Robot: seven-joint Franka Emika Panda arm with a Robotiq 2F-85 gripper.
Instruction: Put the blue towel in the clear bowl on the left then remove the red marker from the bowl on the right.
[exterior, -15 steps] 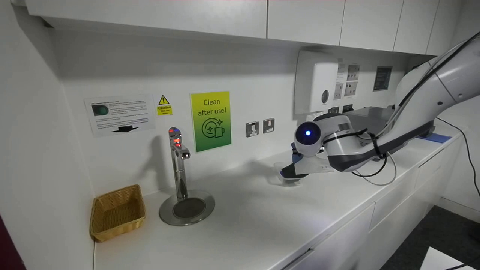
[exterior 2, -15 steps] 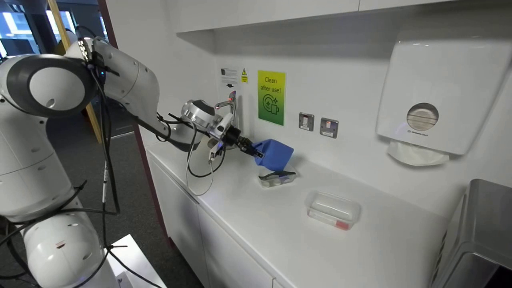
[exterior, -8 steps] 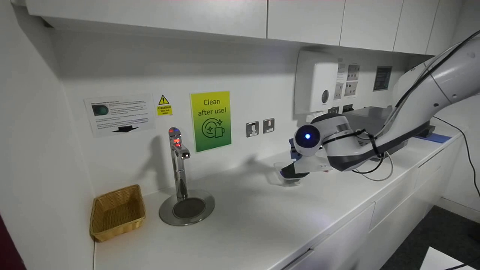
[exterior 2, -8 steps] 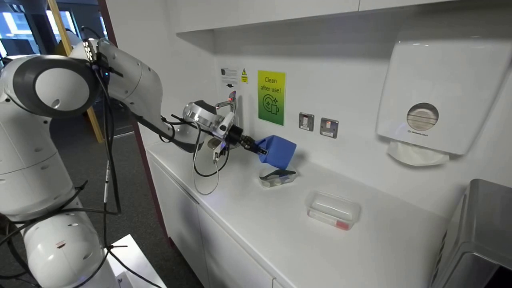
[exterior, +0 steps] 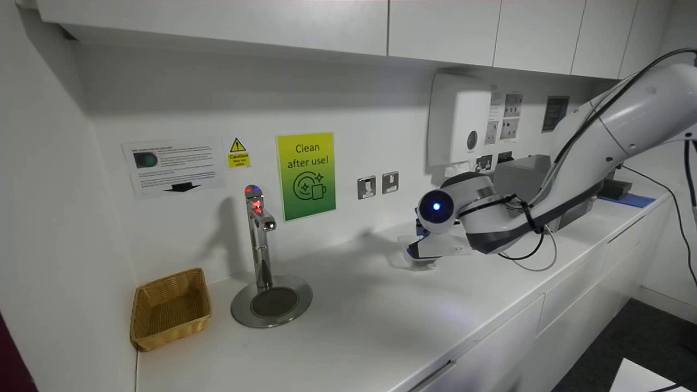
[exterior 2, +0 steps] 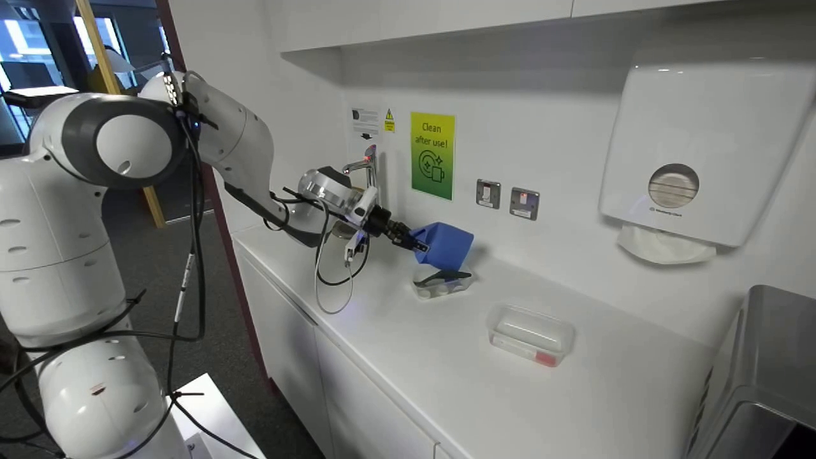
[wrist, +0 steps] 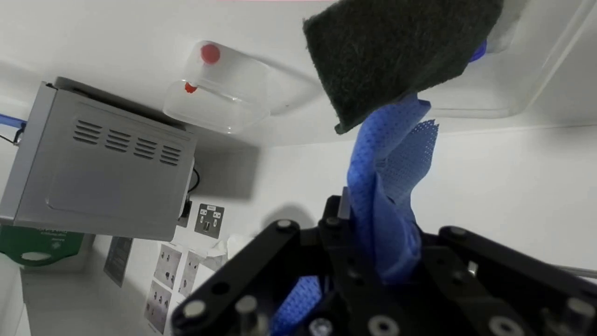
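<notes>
The blue towel (exterior 2: 447,246) hangs above the left clear bowl (exterior 2: 440,291) in an exterior view. My gripper (exterior 2: 421,246) is shut on the towel, which also shows between its fingers in the wrist view (wrist: 385,196). A dark green pad (wrist: 396,56) lies on the left bowl, close under the towel; the towel's lower end looks near it, but contact is unclear. The right clear bowl (exterior 2: 529,328) stands apart on the counter. The red marker (exterior 2: 546,359) shows as a red patch in it; in the wrist view, red (wrist: 210,53) shows through the bowl's wall.
A grey microwave (wrist: 112,163) stands beyond the right bowl. A paper towel dispenser (exterior 2: 707,146) hangs on the wall. A tap (exterior: 258,234) and a wicker basket (exterior: 171,307) are at the counter's far end. Cupboards (exterior: 446,27) overhang the counter (exterior 2: 459,357).
My arm has shifted, and the gripper with the towel has moved slightly right in the exterior view with both bowls, rising a little, then lowering. The bowls and pad have not moved.
</notes>
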